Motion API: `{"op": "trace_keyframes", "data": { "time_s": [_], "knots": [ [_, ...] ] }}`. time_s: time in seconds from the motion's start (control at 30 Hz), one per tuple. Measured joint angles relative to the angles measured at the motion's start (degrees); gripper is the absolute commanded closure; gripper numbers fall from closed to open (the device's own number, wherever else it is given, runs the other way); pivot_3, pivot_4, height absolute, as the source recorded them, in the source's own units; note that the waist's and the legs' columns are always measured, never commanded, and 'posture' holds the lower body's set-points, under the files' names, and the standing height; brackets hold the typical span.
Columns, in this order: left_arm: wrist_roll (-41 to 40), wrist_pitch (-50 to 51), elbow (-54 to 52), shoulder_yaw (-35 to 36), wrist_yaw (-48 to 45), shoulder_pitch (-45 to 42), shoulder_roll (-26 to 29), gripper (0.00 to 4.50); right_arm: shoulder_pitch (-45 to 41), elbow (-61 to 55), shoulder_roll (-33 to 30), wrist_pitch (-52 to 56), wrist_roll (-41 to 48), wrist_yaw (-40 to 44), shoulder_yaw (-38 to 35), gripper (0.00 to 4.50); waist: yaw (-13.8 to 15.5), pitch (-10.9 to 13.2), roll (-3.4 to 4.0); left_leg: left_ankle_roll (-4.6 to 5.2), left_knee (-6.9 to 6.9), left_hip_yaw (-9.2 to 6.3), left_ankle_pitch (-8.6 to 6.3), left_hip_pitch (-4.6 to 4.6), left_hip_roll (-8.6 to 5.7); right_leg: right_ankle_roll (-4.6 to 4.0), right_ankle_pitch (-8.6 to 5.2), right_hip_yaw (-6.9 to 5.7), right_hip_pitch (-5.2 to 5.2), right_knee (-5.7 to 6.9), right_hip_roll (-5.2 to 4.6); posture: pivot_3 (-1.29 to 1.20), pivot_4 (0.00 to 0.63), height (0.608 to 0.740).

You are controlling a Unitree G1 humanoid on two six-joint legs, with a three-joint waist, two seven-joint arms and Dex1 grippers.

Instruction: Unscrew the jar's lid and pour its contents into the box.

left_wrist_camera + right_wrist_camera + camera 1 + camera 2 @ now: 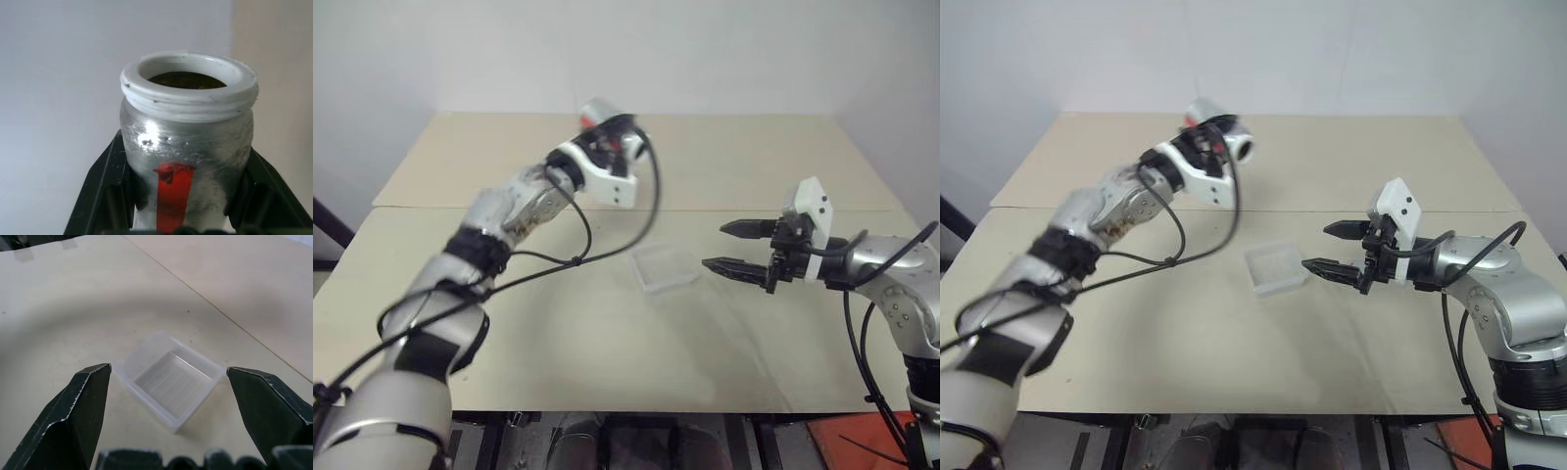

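My left gripper (612, 132) is shut on the jar (186, 142) and holds it in the air over the back of the table. The jar is silvery with a red stripe, and it lies tilted with its white threaded mouth (1246, 147) pointing right. Its mouth is bare; the lid is out of view. The inside looks dark and the contents are hidden. The clear shallow box (664, 266) rests on the table's middle, below and right of the jar. My right gripper (715, 245) hovers just right of the box, open and empty, with the box (171, 382) showing between its fingers (83, 416).
The beige table (607, 372) is made of two tops with a seam (724, 209) running across behind the box. A pale wall (705, 49) stands behind the far edge. Cables hang from both arms.
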Motion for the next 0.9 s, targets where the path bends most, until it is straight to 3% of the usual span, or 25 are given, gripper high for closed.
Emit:
{"op": "trace_keyframes", "data": {
  "time_s": [0.13, 0.27, 0.47, 0.73, 0.9],
  "knots": [
    [16.95, -4.62, 4.88, -13.89, 9.74, -3.37, -1.77, 2.54, -0.26, -0.01, 0.00, -0.01, -0.28, -0.27, -0.05, 0.10, 0.01, 0.00, 0.00, 0.00, -0.08, 0.31, 0.00, -0.15, 0.02, 0.01, 0.00, -0.02, -0.21, -0.01, 0.02, 0.00, 0.150, 0.740],
    [25.91, -4.10, 8.61, -21.13, 14.10, -3.62, -3.91, 2.54, -0.24, -0.08, 0.01, 0.01, -0.27, -1.14, -0.77, 0.10, -0.20, 0.01, -0.01, 0.00, -0.08, 0.39, 0.01, -0.24, 0.07, 0.01, -0.01, -0.02, -0.33, 0.02, 0.03, 0.00, 0.150, 0.740],
    [27.82, -2.37, 10.82, -21.44, 17.34, -6.64, -7.38, 2.54, -0.06, -0.98, 0.27, 0.14, 0.99, -2.61, -2.18, 0.10, 0.08, 0.02, -0.02, 0.01, 0.00, 0.39, 0.01, -0.28, 0.09, 0.02, -0.01, -0.04, -0.31, 0.00, 0.02, 0.00, 0.150, 0.740],
    [27.86, -1.35, 11.10, -21.42, 18.72, -6.91, -7.39, 2.54, 0.46, -1.40, 0.27, 0.16, 1.80, -3.23, -2.52, 0.10, -0.16, 0.02, -0.02, 0.01, 0.00, 0.39, 0.01, -0.24, 0.11, 0.02, -0.01, -0.03, -0.31, 0.06, 0.02, 0.00, 0.150, 0.740],
    [22.62, -3.02, 11.53, -17.73, 15.69, -5.93, -6.94, 2.54, 0.45, -1.37, 0.27, 0.16, 1.79, -3.08, -2.51, 0.10, -0.13, 0.02, -0.02, 0.01, 0.02, 0.38, 0.01, -0.25, 0.12, 0.02, -0.01, -0.04, -0.31, 0.06, 0.02, 0.00, 0.150, 0.740]
  ]
}}
